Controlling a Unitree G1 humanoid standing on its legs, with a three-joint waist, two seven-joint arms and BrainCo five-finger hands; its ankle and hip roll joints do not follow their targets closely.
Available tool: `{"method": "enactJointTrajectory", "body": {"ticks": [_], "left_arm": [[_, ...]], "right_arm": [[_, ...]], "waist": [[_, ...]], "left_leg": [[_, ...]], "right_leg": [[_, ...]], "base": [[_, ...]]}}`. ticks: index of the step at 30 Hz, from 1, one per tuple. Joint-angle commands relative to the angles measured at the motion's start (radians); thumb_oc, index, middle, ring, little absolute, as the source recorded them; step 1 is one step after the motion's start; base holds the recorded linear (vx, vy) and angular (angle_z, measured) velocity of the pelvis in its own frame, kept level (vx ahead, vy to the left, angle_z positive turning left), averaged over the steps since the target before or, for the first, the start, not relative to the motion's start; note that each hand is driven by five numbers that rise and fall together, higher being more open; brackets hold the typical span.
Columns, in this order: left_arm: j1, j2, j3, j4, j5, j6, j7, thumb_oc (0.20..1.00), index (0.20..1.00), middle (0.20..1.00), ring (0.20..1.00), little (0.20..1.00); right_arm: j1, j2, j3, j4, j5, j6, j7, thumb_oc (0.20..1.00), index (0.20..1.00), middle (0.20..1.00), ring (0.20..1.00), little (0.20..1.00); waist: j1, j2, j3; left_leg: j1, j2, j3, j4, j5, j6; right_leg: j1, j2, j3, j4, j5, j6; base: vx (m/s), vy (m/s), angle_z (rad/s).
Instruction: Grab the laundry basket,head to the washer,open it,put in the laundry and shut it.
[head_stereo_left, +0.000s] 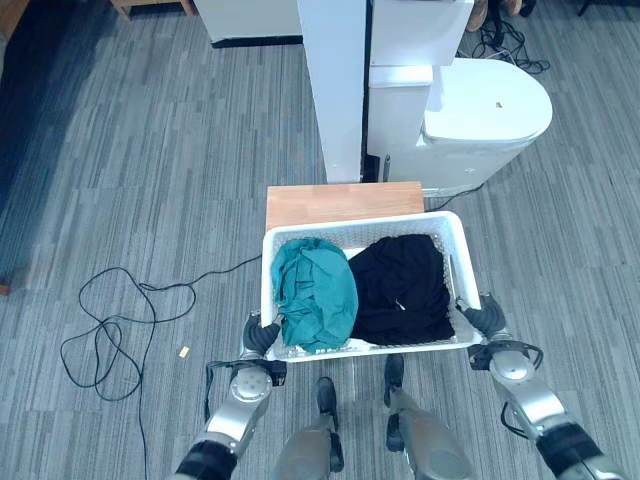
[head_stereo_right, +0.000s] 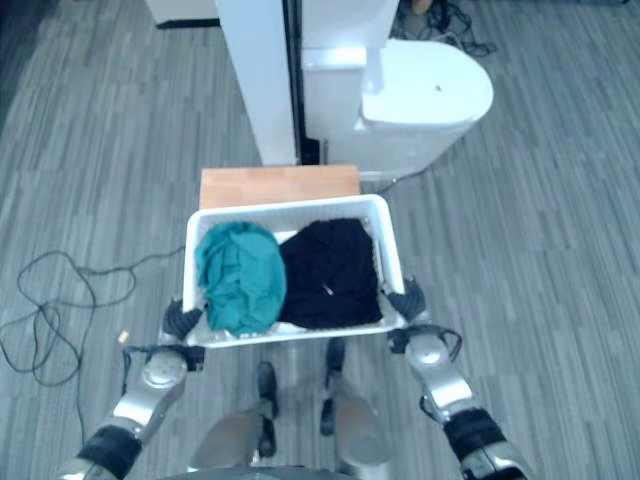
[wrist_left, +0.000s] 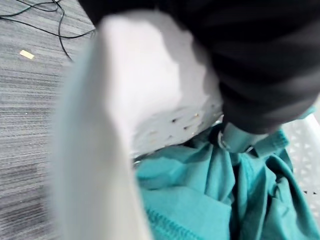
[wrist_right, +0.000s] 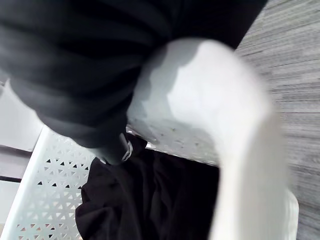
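Note:
A white perforated laundry basket (head_stereo_left: 360, 226) sits between my two hands, just above my knees. Inside it lie a teal cloth (head_stereo_left: 315, 290) on the left and a black cloth (head_stereo_left: 402, 285) on the right. My left hand (head_stereo_left: 262, 335) grips the basket's left end and my right hand (head_stereo_left: 487, 318) grips its right end. In the left wrist view a finger (wrist_left: 235, 140) hooks over the rim (wrist_left: 100, 150) beside the teal cloth (wrist_left: 200, 195). In the right wrist view the dark cover lies over the rim (wrist_right: 240, 150), with a fingertip (wrist_right: 117, 150) inside against the black cloth (wrist_right: 150, 200).
A low wooden table top (head_stereo_left: 345, 202) shows just beyond the basket's far rim. Behind it stand a white upright panel (head_stereo_left: 335, 80) and a rounded white appliance (head_stereo_left: 480, 110). Grey plank floor spreads to both sides, with a small tan scrap (head_stereo_left: 184, 351) at the left.

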Motion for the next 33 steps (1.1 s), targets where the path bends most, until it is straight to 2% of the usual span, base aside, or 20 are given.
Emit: {"method": "enactJointTrajectory", "body": {"ticks": [1, 7, 9, 11, 12, 14, 15, 16, 17, 18, 20, 22, 23, 24, 26, 27, 29, 30, 31, 33], "left_arm": [[0.013, 0.043, 0.087, -0.083, -0.028, -0.093, -0.076, 0.2, 0.2, 0.2, 0.2, 0.2], [0.119, 0.044, 0.1, -0.173, -0.042, -0.084, -0.138, 0.2, 0.2, 0.2, 0.2, 0.2], [0.13, 0.043, 0.087, -0.192, -0.044, -0.087, -0.149, 0.2, 0.2, 0.2, 0.2, 0.2], [0.124, 0.049, 0.065, -0.227, -0.033, -0.092, -0.147, 0.2, 0.2, 0.2, 0.2, 0.2], [0.127, 0.052, 0.061, -0.233, -0.027, -0.09, -0.151, 0.2, 0.2, 0.2, 0.2, 0.2], [0.132, 0.057, 0.058, -0.241, -0.02, -0.09, -0.157, 0.2, 0.2, 0.2, 0.2, 0.2], [0.13, 0.07, 0.054, -0.256, -0.007, -0.094, -0.163, 0.2, 0.2, 0.2, 0.2, 0.2], [0.13, 0.07, 0.054, -0.256, -0.007, -0.094, -0.163, 0.2, 0.2, 0.2, 0.2, 0.2], [0.129, 0.077, 0.048, -0.272, 0.001, -0.095, -0.167, 0.2, 0.2, 0.2, 0.2, 0.2], [0.131, 0.089, 0.051, -0.286, 0.012, -0.099, -0.172, 0.2, 0.2, 0.2, 0.2, 0.2], [0.133, 0.097, 0.055, -0.303, 0.012, -0.103, -0.169, 0.2, 0.2, 0.2, 0.2, 0.2], [0.129, 0.099, 0.058, -0.304, 0.009, -0.107, -0.162, 0.2, 0.2, 0.2, 0.2, 0.2], [0.121, 0.104, 0.068, -0.322, 0.001, -0.115, -0.15, 0.2, 0.2, 0.2, 0.2, 0.2], [0.121, 0.105, 0.069, -0.322, 0.001, -0.115, -0.15, 0.2, 0.2, 0.2, 0.2, 0.2], [0.115, 0.101, 0.071, -0.334, -0.006, -0.12, -0.142, 0.2, 0.2, 0.2, 0.2, 0.2], [0.113, 0.098, 0.072, -0.334, -0.007, -0.119, -0.142, 0.2, 0.2, 0.2, 0.2, 0.2], [0.105, 0.086, 0.068, -0.317, -0.007, -0.113, -0.148, 0.2, 0.2, 0.2, 0.2, 0.2], [0.105, 0.085, 0.068, -0.316, -0.007, -0.113, -0.148, 0.2, 0.2, 0.2, 0.2, 0.2], [0.11, 0.077, 0.059, -0.305, 0.007, -0.109, -0.163, 0.2, 0.2, 0.2, 0.2, 0.2], [0.115, 0.069, 0.055, -0.298, 0.009, -0.112, -0.169, 0.2, 0.2, 0.2, 0.2, 0.2]], "right_arm": [[0.01, -0.016, -0.079, -0.129, 0.003, -0.109, 0.059, 0.2, 0.2, 0.2, 0.2, 0.2], [0.144, -0.023, -0.14, -0.257, 0.017, -0.13, 0.111, 0.2, 0.2, 0.2, 0.2, 0.2], [0.168, -0.028, -0.149, -0.277, 0.011, -0.134, 0.12, 0.2, 0.2, 0.2, 0.2, 0.2], [0.189, -0.023, -0.159, -0.272, 0.033, -0.139, 0.121, 0.2, 0.2, 0.2, 0.2, 0.2], [0.202, -0.023, -0.168, -0.275, 0.035, -0.138, 0.127, 0.2, 0.2, 0.2, 0.2, 0.2], [0.223, -0.025, -0.184, -0.288, 0.035, -0.138, 0.132, 0.2, 0.2, 0.2, 0.2, 0.2], [0.231, -0.02, -0.196, -0.289, 0.04, -0.14, 0.13, 0.2, 0.2, 0.2, 0.2, 0.2], [0.232, -0.02, -0.196, -0.29, 0.04, -0.14, 0.13, 0.2, 0.2, 0.2, 0.2, 0.2], [0.237, -0.02, -0.208, -0.298, 0.043, -0.142, 0.129, 0.2, 0.2, 0.2, 0.2, 0.2], [0.239, -0.014, -0.213, -0.307, 0.046, -0.144, 0.136, 0.2, 0.2, 0.2, 0.2, 0.2], [0.236, -0.006, -0.211, -0.316, 0.048, -0.146, 0.14, 0.2, 0.2, 0.2, 0.2, 0.2], [0.229, -0.003, -0.203, -0.316, 0.05, -0.146, 0.141, 0.2, 0.2, 0.2, 0.2, 0.2], [0.21, 0.003, -0.19, -0.325, 0.055, -0.149, 0.14, 0.2, 0.2, 0.2, 0.2, 0.2], [0.209, 0.004, -0.19, -0.325, 0.055, -0.149, 0.14, 0.2, 0.2, 0.2, 0.2, 0.2], [0.19, 0.003, -0.176, -0.334, 0.049, -0.15, 0.143, 0.2, 0.2, 0.2, 0.2, 0.2], [0.184, 0.005, -0.169, -0.335, 0.048, -0.151, 0.144, 0.2, 0.2, 0.2, 0.2, 0.2], [0.186, 0.008, -0.164, -0.335, 0.046, -0.153, 0.149, 0.2, 0.2, 0.2, 0.2, 0.2], [0.187, 0.008, -0.165, -0.336, 0.045, -0.153, 0.149, 0.2, 0.2, 0.2, 0.2, 0.2], [0.204, 0.008, -0.172, -0.336, 0.048, -0.15, 0.156, 0.2, 0.2, 0.2, 0.2, 0.2], [0.217, 0.005, -0.175, -0.335, 0.053, -0.15, 0.16, 0.2, 0.2, 0.2, 0.2, 0.2]], "waist": [[-0.009, -0.026, -0.114], [-0.032, -0.035, -0.135], [-0.041, -0.037, -0.135], [-0.064, -0.035, -0.138], [-0.078, -0.032, -0.146], [-0.092, -0.028, -0.158], [-0.121, -0.026, -0.169], [-0.118, -0.027, -0.169], [-0.134, -0.027, -0.168], [-0.154, -0.027, -0.17], [-0.172, -0.029, -0.164], [-0.177, -0.03, -0.157], [-0.167, -0.028, -0.149], [-0.166, -0.031, -0.151], [-0.152, -0.024, -0.153], [-0.142, -0.012, -0.16], [-0.139, -0.007, -0.184], [-0.138, -0.006, -0.184], [-0.163, -0.006, -0.2], [-0.167, -0.002, -0.207]], "left_leg": [[-0.053, 0.037, -0.002, 0.081, -0.021, -0.041], [-0.035, 0.057, 0.003, 0.166, -0.056, -0.051], [-0.033, 0.044, -0.03, 0.181, -0.07, -0.047], [-0.039, 0.004, -0.103, 0.187, -0.101, -0.04], [-0.037, -0.001, -0.107, 0.173, -0.101, -0.034], [-0.021, 0.0, -0.095, 0.155, -0.105, -0.027], [-0.005, -0.004, -0.068, 0.145, -0.111, -0.016], [-0.004, -0.004, -0.065, 0.144, -0.111, -0.015], [0.006, -0.005, -0.041, 0.141, -0.118, -0.009], [0.014, -0.01, 0.008, 0.132, -0.123, 0.004], [0.024, -0.01, 0.07, 0.124, -0.128, 0.016], [0.029, -0.008, 0.106, 0.128, -0.135, 0.022], [0.045, 0.004, 0.183, 0.13, -0.151, 0.025], [0.041, 0.003, 0.185, 0.129, -0.146, 0.025], [0.068, 0.023, 0.261, 0.13, -0.156, 0.02], [0.088, 0.036, 0.278, 0.125, -0.175, 0.01], [0.125, 0.068, 0.385, 0.127, -0.176, -0.008], [0.126, 0.069, 0.386, 0.127, -0.176, -0.009], [0.15, 0.083, 0.417, 0.157, -0.195, -0.013], [0.15, 0.105, 0.434, 0.207, -0.206, -0.024]], "right_leg": [[0.027, -0.024, 0.046, 0.111, -0.217, 0.086], [0.083, -0.007, 0.05, 0.107, -0.238, 0.071], [0.086, -0.005, 0.065, 0.108, -0.236, 0.072], [0.074, -0.003, 0.103, 0.118, -0.226, 0.077], [0.067, -0.003, 0.111, 0.118, -0.22, 0.079], [0.065, -0.002, 0.126, 0.117, -0.214, 0.085], [0.053, -0.002, 0.158, 0.118, -0.197, 0.097], [0.052, -0.001, 0.161, 0.119, -0.197, 0.097], [0.04, 0.001, 0.185, 0.126, -0.188, 0.105], [0.011, 0.009, 0.238, 0.136, -0.171, 0.12], [-0.024, 0.019, 0.284, 0.155, -0.154, 0.137], [-0.048, 0.024, 0.294, 0.168, -0.146, 0.148], [-0.072, 0.006, 0.234, 0.179, -0.146, 0.153], [-0.076, 0.005, 0.236, 0.176, -0.142, 0.152], [-0.088, -0.049, 0.061, 0.196, -0.16, 0.142], [-0.08, -0.077, -0.03, 0.206, -0.189, 0.142], [-0.055, -0.146, -0.247, 0.223, -0.213, 0.117], [-0.053, -0.145, -0.247, 0.222, -0.213, 0.116], [-0.049, -0.135, -0.214, 0.213, -0.219, 0.112], [-0.034, -0.12, -0.193, 0.193, -0.223, 0.105]], "base": [[-0.01, -0.128, 0.08], [0.0, -0.073, 0.14], [-0.03, 0.061, -0.14], [-0.06, 0.135, -0.3], [-0.01, 0.146, -0.39], [0.0, 0.145, -0.58], [-0.01, 0.132, -0.6], [-0.02, 0.212, -0.69], [-0.04, 0.185, -0.95], [-0.07, 0.228, -0.99], [-0.07, 0.141, -1.39], [-0.06, 0.054, -1.27], [-0.07, 0.028, -1.07], [-0.04, -0.04, -1.14], [0.05, -0.066, -1.34], [0.07, -0.076, -1.82], [0.09, -0.169, -1.89], [0.21, -0.257, -1.81], [0.23, -0.213, -1.7], [0.19, -0.197, -1.21]]}}
